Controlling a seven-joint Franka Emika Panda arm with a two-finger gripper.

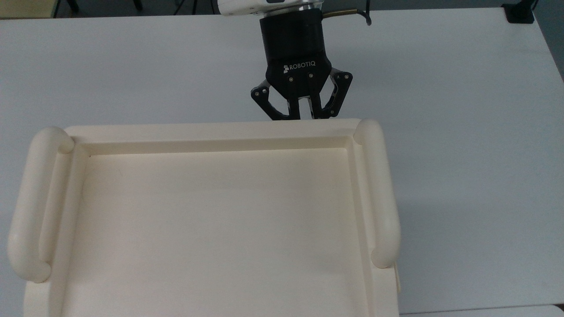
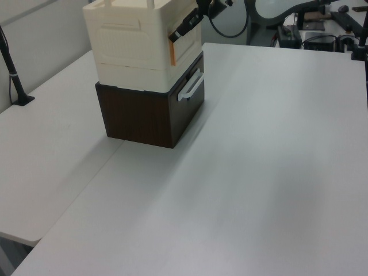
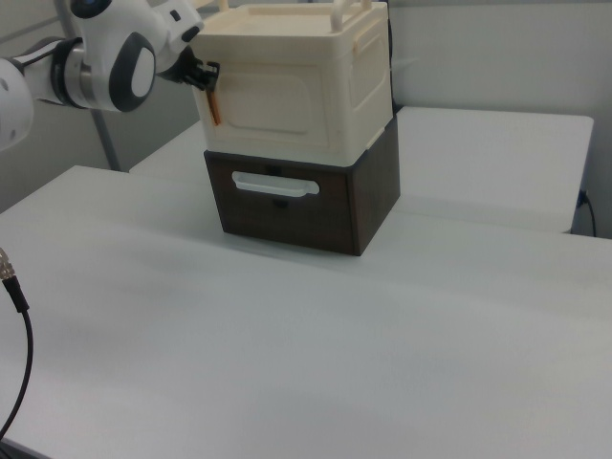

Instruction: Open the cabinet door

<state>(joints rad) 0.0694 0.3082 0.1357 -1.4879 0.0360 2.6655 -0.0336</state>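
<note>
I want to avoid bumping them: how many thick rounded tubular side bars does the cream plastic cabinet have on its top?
2. One thick rounded cream bar runs along the top view's left edge of the cream plastic cabinet; the other bar along the top view's right edge.

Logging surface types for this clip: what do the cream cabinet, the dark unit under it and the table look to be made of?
The cabinet looks like moulded plastic, matte cream, with rounded edges and embossed panels. The dark unit beneath looks like wood or wood-effect board, dark brown with a slight sheen; its pale handle is probably plastic. The table looks like smooth matte laminate, though its uniform light grey leaves that open.
</note>
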